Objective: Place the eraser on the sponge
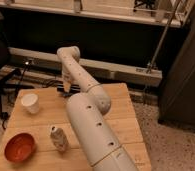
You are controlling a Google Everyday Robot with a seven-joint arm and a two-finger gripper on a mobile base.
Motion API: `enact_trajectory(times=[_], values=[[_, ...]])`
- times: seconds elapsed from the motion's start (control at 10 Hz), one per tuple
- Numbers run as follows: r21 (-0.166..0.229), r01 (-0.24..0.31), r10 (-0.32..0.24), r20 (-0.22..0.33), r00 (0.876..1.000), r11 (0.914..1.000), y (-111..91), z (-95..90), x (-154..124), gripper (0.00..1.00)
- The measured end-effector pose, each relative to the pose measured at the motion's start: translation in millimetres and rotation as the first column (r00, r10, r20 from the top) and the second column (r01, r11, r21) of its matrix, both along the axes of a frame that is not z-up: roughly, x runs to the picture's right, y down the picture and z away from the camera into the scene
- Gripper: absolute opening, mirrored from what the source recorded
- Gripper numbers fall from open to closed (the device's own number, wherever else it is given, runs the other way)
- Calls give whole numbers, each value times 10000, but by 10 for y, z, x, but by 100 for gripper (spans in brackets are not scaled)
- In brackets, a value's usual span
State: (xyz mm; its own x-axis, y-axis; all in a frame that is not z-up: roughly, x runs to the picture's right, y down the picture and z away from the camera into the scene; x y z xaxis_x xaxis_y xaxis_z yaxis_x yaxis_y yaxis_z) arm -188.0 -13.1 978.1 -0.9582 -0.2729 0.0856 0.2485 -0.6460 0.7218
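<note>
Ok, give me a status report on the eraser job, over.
Gripper low at the table's far edge. Eraser not discernible. Sponge not in sight; arm hides much of the table.

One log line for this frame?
gripper: at far table edge | eraser, sponge: not discernible | placement: unconfirmed

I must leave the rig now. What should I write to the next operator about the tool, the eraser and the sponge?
The tool hangs low over the far edge of the table, beyond the white cup.
The eraser: not discernible; held or lying, unclear.
The sponge: not visible, perhaps hidden by the arm.
Done: nothing confirmed. Left: get the eraser onto the sponge.
</note>
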Motion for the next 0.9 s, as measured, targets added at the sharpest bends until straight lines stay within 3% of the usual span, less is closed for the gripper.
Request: enact_trajectory(times=[0.4, 0.7, 0.9], values=[[297, 241, -229, -400, 9989, 9993, -40, 61, 24, 46], [57, 436, -431, -693, 9967, 9990, 30, 50, 106, 77], [-98, 408, -414, -753, 9963, 9991, 56, 30, 131, 80]])
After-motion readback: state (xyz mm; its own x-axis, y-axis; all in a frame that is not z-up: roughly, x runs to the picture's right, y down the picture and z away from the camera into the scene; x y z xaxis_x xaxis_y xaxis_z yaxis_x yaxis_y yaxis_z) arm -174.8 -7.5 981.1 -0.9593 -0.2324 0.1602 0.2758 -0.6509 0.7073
